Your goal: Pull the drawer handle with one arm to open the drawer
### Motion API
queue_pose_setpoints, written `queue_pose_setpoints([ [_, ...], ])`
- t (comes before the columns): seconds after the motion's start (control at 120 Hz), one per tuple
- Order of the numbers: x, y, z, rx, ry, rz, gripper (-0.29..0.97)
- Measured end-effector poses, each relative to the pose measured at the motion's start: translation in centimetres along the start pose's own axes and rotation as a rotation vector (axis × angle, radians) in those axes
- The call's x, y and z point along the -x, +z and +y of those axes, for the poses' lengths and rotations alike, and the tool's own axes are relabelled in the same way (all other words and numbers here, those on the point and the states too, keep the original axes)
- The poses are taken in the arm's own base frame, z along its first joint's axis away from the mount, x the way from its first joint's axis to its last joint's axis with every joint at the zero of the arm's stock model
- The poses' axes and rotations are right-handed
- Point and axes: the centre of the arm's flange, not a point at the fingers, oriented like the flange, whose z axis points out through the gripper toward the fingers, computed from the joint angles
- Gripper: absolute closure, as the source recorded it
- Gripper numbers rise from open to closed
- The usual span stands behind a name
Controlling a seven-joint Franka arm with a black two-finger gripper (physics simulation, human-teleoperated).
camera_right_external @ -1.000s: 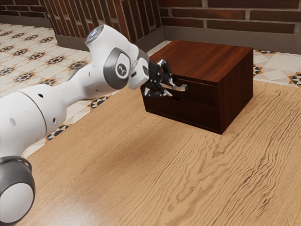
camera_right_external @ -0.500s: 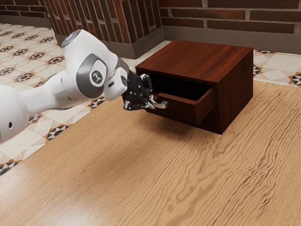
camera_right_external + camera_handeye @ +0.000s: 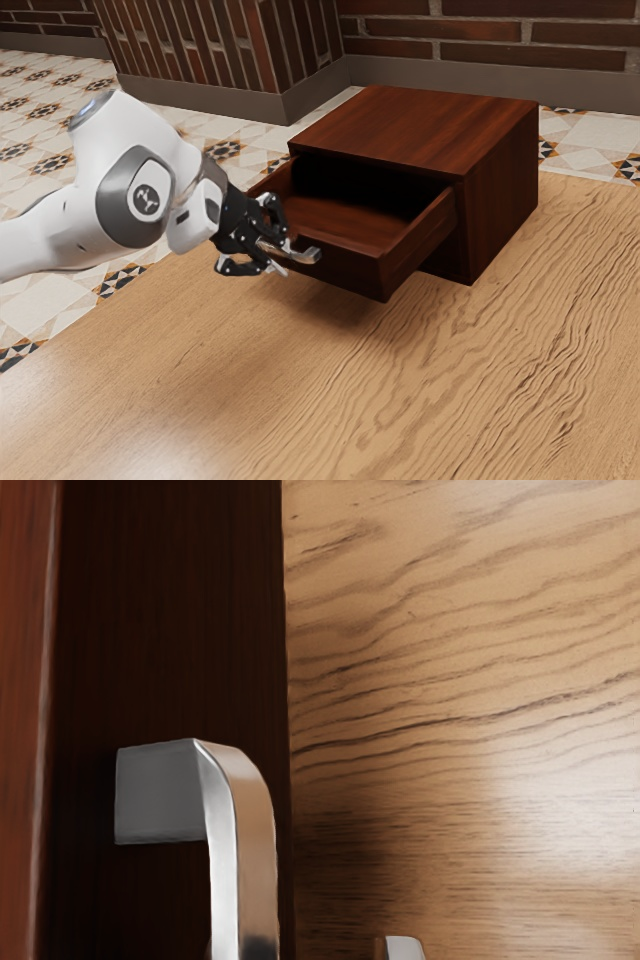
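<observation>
**A:** Where is the drawer?

**B:** The dark reddish-brown wooden drawer point(image 3: 372, 232) stands pulled well out of the dark reddish-brown wooden cabinet point(image 3: 430, 130). It juts toward the exterior view's left, and its inner floor and side walls are open to view. Its front panel hangs above the light wood-grain desk point(image 3: 420, 390) and casts a shadow on it.

**A:** And the claw?

**B:** The black two-finger claw point(image 3: 262, 243) is open around the silver metal handle point(image 3: 297, 253) at the middle of the drawer front. One jaw sits above the bar and one below, the lower one clear of it. The white robot arm point(image 3: 120, 205) comes in from the exterior view's left, its wrist roughly level with the drawer front.

**A:** What does the hand camera show?

**B:** It shows the handle point(image 3: 238, 830) up close, a flat brushed-metal strip that bends at a rounded corner where it stands off the dark drawer front point(image 3: 170, 630). Just beside the panel's edge the desk point(image 3: 460, 700) shows its wavy grain, with a soft bright patch of light on it.

**A:** And the cabinet itself?

**B:** It stands upright at the far part of the desk. Its top is bare, and the cavity behind the drawer is dark. Beyond it lies a patterned tile floor point(image 3: 60, 110), and a red brick wall point(image 3: 480, 30) runs along the back.

**A:** Is anything in the drawer?

**B:** The part of its floor that can be seen is bare wood. The part under the cabinet top is in shadow, so I cannot tell.
</observation>
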Motion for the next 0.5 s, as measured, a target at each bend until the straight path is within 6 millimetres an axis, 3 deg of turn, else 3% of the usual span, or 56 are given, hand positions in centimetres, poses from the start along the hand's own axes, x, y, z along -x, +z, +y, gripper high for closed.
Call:
queue_pose_setpoints([
  [0.092, -0.2, 0.1, 0.5, 0.009, 0.005, 0.000, 0.47],
  [0.125, -0.4, -0.2, 0.5, 0.010, 0.016, -0.007, 0.45],
  [0.167, -1.4, -1.5, 0.3, -0.005, 0.039, -0.014, 0.53],
  [0.217, -3.3, -5.4, -0.4, -0.054, 0.087, -0.027, 0.54],
  [0.292, -5.3, -13.1, -1.6, -0.118, 0.141, -0.064, 0.40],
  [0.358, -6.0, -19.2, -2.7, -0.067, 0.146, -0.155, 0.29],
  [0.408, -5.5, -21.1, -2.4, 0.005, 0.075, -0.207, 0.23],
  [0.5, -6.1, -21.9, -1.5, 0.116, -0.043, -0.247, 0.14],
])
